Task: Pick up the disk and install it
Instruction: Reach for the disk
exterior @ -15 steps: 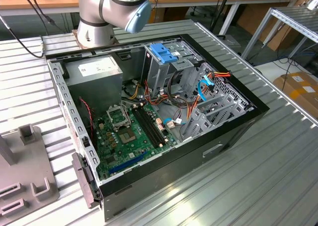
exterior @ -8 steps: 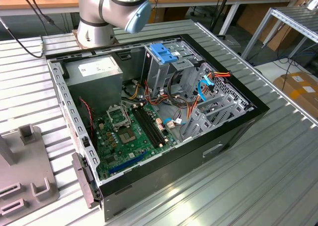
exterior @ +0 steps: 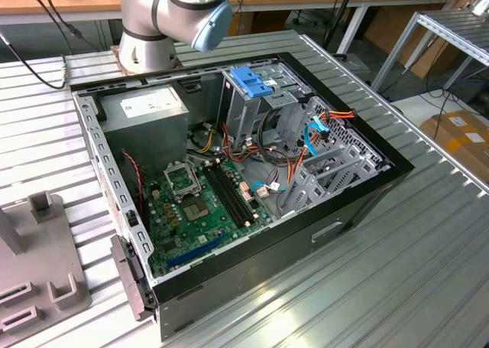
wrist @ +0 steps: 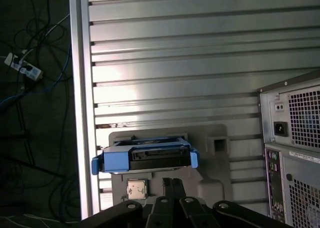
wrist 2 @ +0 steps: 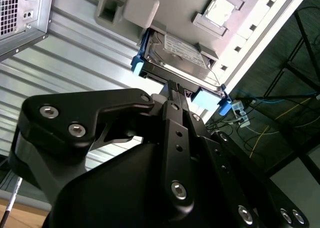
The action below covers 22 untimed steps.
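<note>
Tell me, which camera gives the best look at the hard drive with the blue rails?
The second wrist view: the hard drive shows its labelled face and light-blue rails. The first wrist view shows it edge-on, with the label hidden. The exterior view looks at the open computer case.

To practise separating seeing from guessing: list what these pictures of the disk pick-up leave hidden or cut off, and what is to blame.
- Disk, near edge, second wrist view: covered by the gripper, so contact cannot be judged.
- Disk label face, first wrist view: the disk is seen edge-on.
- Robot arm, exterior view: cut off by the top edge.
- Grey fixture, exterior view: cut off by the left edge.
</note>
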### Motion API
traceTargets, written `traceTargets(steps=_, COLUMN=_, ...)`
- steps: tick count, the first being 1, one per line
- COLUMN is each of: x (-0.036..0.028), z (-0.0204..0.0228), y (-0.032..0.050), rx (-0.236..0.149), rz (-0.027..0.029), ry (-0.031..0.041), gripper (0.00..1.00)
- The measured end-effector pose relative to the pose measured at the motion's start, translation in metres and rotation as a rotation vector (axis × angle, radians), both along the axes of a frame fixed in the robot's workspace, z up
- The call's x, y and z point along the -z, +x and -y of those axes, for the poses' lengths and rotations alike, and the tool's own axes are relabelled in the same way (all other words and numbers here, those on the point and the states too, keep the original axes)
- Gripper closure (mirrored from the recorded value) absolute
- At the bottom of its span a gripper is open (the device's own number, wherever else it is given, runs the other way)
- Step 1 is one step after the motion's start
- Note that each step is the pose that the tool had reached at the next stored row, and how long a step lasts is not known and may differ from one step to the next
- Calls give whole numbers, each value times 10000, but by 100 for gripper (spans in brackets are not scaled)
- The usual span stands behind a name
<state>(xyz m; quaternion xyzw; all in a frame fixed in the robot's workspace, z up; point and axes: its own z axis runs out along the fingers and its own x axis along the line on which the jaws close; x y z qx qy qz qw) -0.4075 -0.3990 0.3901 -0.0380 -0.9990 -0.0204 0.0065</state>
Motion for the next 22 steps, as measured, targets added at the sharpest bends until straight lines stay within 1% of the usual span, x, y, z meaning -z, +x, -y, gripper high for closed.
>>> traceTargets(steps=6, x=0, z=0, y=-14, rx=0, rz=-1, ry=-1, gripper=89)
traceTargets(steps=11, x=2, z=-1, y=-51, rx=1, rz=0, ry=-1, gripper=89)
traceTargets(steps=22, x=9, z=0, y=-185, rx=0, rz=-1, ry=-2, gripper=89)
